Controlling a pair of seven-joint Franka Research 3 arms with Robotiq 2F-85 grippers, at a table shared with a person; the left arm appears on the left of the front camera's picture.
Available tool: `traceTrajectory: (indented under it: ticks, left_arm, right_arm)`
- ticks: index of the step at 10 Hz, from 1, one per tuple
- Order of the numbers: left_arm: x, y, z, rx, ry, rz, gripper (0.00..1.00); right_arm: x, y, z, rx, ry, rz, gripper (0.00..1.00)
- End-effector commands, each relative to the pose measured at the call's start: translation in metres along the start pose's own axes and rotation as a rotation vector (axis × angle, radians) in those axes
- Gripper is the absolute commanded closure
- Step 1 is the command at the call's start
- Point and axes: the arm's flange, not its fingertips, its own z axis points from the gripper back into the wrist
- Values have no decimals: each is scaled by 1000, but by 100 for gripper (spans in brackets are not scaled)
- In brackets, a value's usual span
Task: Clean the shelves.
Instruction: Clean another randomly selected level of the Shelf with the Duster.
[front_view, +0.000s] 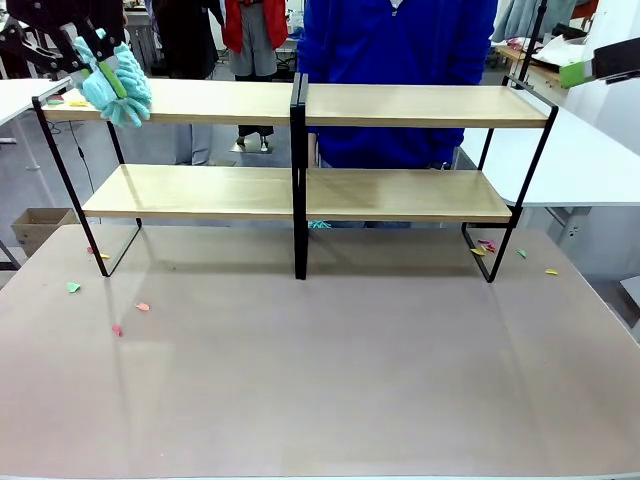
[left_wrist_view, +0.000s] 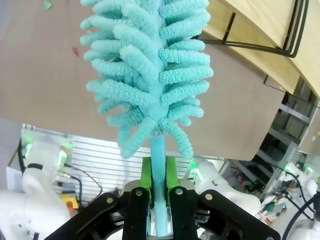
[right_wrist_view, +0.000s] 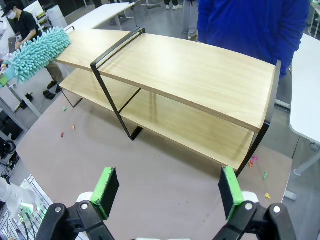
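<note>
The shelves stand across the far half of the table, two light wooden boards in a black frame with a central upright. My left gripper is shut on the handle of a fluffy teal duster, whose head is held in the air at the left end of the top board. In the left wrist view the green pads clamp the teal handle below the duster. My right gripper hangs open and empty high over the table in front of the shelves, toward the right; it shows at the upper right in the front view.
Small coloured paper scraps lie on the tabletop at the left and by the right shelf foot, and a few on the top board's left end. A person in blue stands just behind the shelves. White tables flank both sides.
</note>
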Motion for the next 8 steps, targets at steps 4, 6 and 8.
traceTrajectory:
  ticks: [4,6,8]
  left_arm:
    - [26,15,13,43,0,109,88]
    - [32,20,7,61,16,130,88]
    - [29,29,12,93,5,172,88]
  right_arm:
    - [0,-1,1,3,-3,-3,0]
    - [0,-1,1,3,-3,-3,0]
    - [0,-1,1,3,-3,-3,0]
